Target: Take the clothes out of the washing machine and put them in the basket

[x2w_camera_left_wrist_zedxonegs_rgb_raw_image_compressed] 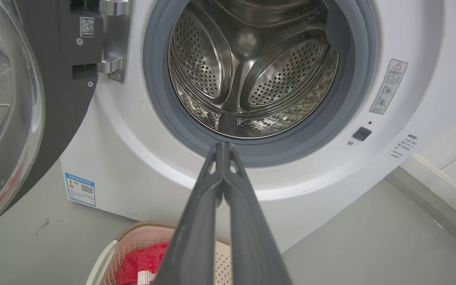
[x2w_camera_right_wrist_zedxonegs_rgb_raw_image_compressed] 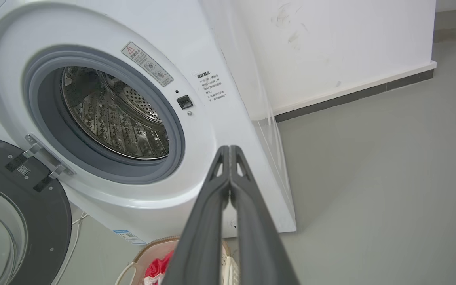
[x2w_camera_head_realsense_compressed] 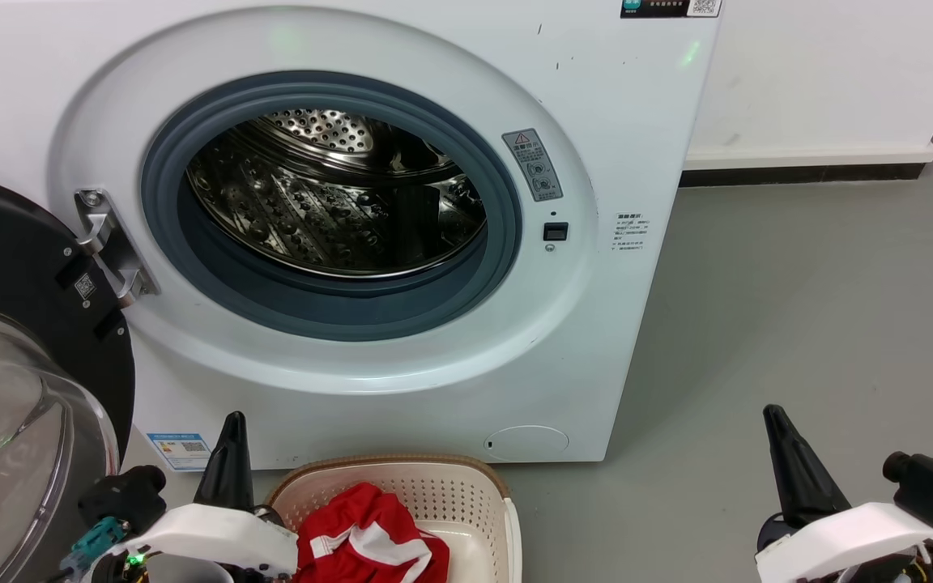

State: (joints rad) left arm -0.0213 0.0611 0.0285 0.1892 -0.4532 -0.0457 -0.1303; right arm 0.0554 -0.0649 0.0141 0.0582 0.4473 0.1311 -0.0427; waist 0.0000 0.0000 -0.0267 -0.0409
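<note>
okay, both arms low in front of the washing machine (x2w_camera_head_realsense_compressed: 612,121). my left fingers (x2w_camera_head_realsense_compressed: 227,461) are pressed flat together, nothing between them, pointing up at the opening from just over the basket's left side. my right fingers (x2w_camera_head_realsense_compressed: 794,470) are squeezed together and empty too, out over bare floor (x2w_camera_head_realsense_compressed: 798,283), well apart from the machine.

the door (x2w_camera_head_realsense_compressed: 21,267) hangs wide open on the left. looking into the drum (x2w_camera_head_realsense_compressed: 329,210): shiny steel, holes, paddles, and no red anywhere. the left wrist view looks right down to the bottom of it, and it looks bare there as well. only the strip behind the grey seal (x2w_camera_head_realsense_compressed: 337,312) at the front lip is hidden from me.

the clothes (x2w_camera_head_realsense_compressed: 361,534) are in the basket (x2w_camera_head_realsense_compressed: 434,465), which sits on the floor right against the machine's front. it's a red bundle with white bands, bunched toward the left side. whether that's one piece or two i can't tell from here.

so my read: unloading looks done, or as good as done. what's left, if anything, is a check behind that seal.
</note>
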